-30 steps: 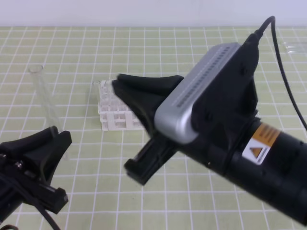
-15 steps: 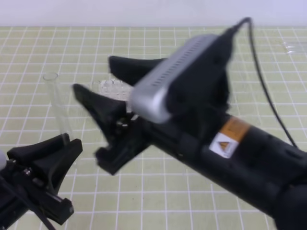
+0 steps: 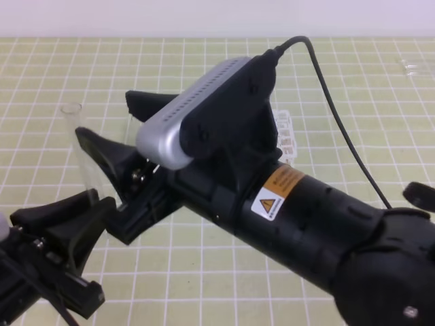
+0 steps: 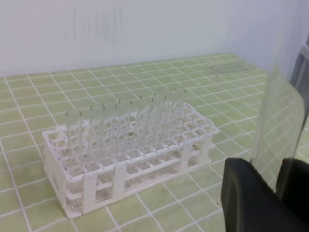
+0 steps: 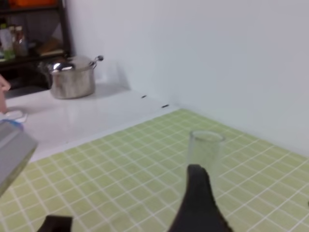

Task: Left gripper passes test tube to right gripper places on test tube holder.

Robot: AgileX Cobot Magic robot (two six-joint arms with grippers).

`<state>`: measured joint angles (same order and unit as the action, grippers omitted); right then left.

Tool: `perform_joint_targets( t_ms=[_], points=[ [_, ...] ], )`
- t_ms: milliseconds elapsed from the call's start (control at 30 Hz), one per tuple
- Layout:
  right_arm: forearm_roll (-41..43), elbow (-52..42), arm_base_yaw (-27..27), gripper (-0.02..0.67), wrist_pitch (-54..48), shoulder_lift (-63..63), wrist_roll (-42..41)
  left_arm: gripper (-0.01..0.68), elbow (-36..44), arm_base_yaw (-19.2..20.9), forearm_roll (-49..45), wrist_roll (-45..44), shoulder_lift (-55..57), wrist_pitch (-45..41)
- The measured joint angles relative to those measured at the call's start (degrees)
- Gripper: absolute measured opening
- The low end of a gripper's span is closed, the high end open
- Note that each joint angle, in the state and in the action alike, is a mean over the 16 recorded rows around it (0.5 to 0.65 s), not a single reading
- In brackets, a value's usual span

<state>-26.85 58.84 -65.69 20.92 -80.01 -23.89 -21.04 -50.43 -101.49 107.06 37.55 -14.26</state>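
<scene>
The clear test tube [image 3: 81,146] stands upright at the left, with my left gripper [image 3: 90,207] shut on its lower end. In the left wrist view the test tube [image 4: 282,121] rises between the black fingers [image 4: 246,193]. My right gripper [image 3: 103,117] has reached across, its jaws spread open just short of the tube's upper half. The right wrist view shows the test tube's rim [image 5: 205,137] behind one finger [image 5: 198,203]. The white test tube holder [image 4: 125,154] holds several clear tubes. In the high view only a corner of the test tube holder [image 3: 285,136] shows behind the right arm.
The table is covered with a green grid mat [image 3: 380,102]. Loose clear tubes [image 3: 414,66] lie at the far right back edge. A steel pot [image 5: 72,79] sits on a white counter beyond the mat. The right arm's bulky body [image 3: 306,217] fills the middle.
My right gripper has swung left from in front of the rack to the tube, jaws still open. My left gripper with the tube shifted slightly right.
</scene>
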Motion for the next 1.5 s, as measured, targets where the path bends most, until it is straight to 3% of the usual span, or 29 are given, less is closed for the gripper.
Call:
perform_joint_targets(
  t_ms=[1500],
  points=[
    [0.10,5.73,-0.09,0.033,4.68,-9.66,3.13,0.005,-0.01,-0.02,0.85,0.07,0.01,0.84]
  ],
)
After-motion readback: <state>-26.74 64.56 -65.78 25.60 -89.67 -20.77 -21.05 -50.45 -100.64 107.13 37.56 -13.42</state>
